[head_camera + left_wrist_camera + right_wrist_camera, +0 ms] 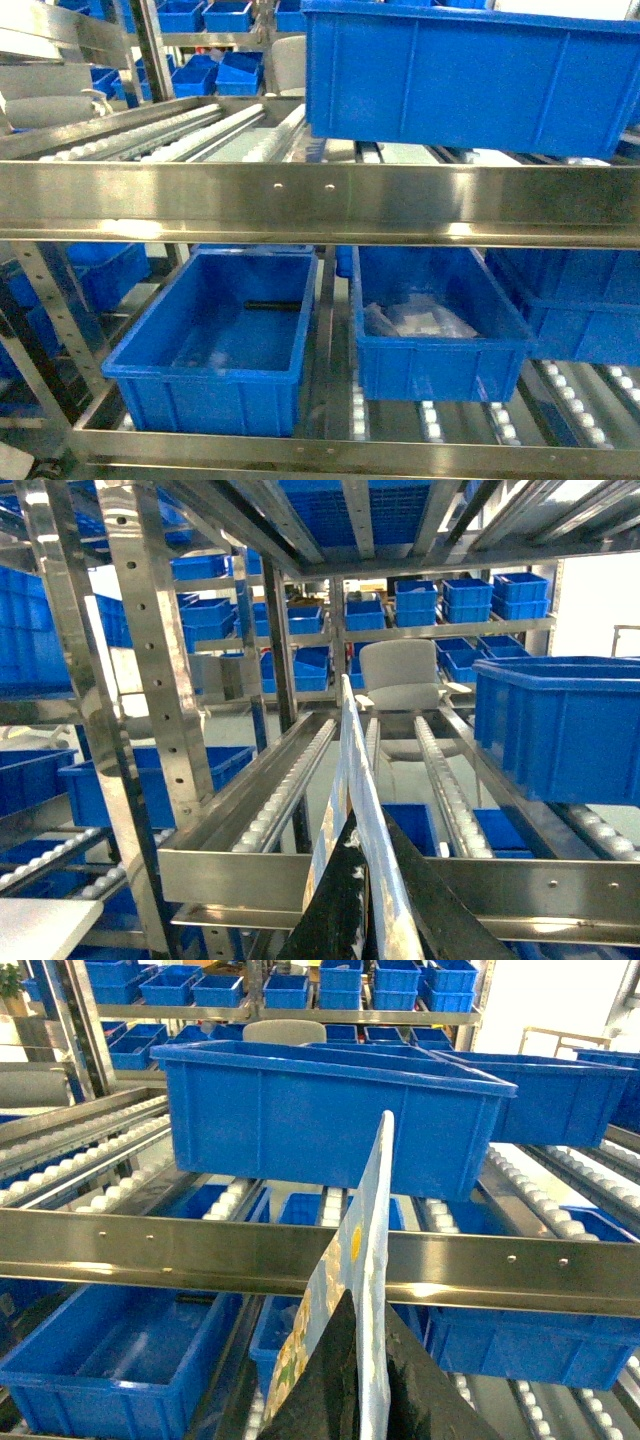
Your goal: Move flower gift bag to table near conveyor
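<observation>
The flower gift bag (357, 765) is seen edge-on as a thin pale blue sheet with yellow flowers. It stands up between the black fingers of my left gripper (367, 820), which is shut on it. In the right wrist view the same bag (368, 1210) rises from my right gripper (367, 1300), also shut on its edge. Straight ahead of both grippers is the conveyor (285, 790), with white roller tracks (190, 135) in steel frames. Neither gripper nor the bag shows in the head view. A pale flat corner (40, 920) sits at lower left; I cannot tell whether it is the table.
A steel cross beam (320, 205) spans the rack front. Below it are two blue bins, the left one (210, 340) and the right one (435, 335). A large blue bin (330, 1110) sits on the upper rollers. Steel uprights (155, 680) stand to the left, with more bins behind.
</observation>
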{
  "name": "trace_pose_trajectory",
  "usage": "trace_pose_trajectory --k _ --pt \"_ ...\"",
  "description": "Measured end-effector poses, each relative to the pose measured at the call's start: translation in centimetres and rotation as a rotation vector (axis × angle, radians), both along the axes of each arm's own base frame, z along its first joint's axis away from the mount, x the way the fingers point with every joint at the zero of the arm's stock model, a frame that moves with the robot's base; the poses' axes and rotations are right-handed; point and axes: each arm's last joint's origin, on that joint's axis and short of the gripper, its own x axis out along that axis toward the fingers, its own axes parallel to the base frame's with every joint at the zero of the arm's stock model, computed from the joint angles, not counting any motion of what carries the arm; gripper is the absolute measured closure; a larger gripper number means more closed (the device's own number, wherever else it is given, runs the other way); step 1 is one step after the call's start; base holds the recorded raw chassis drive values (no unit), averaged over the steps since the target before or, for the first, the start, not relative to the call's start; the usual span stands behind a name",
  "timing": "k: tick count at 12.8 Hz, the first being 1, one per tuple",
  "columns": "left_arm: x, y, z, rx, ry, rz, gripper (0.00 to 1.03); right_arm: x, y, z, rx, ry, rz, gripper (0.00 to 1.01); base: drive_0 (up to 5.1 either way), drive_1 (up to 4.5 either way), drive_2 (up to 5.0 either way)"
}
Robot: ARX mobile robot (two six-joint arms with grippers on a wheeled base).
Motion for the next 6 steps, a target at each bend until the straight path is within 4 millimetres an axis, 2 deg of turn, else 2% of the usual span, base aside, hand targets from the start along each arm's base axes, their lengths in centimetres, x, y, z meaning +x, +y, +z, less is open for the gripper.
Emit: trace_pose_trajectory --k 6 --pt "0.01 0.00 -0.01 0.000 0.001 0.000 1.01 0.00 0.00 0.01 0.000 -0.001 0.000 0.98 -4.9 2.54 2.5"
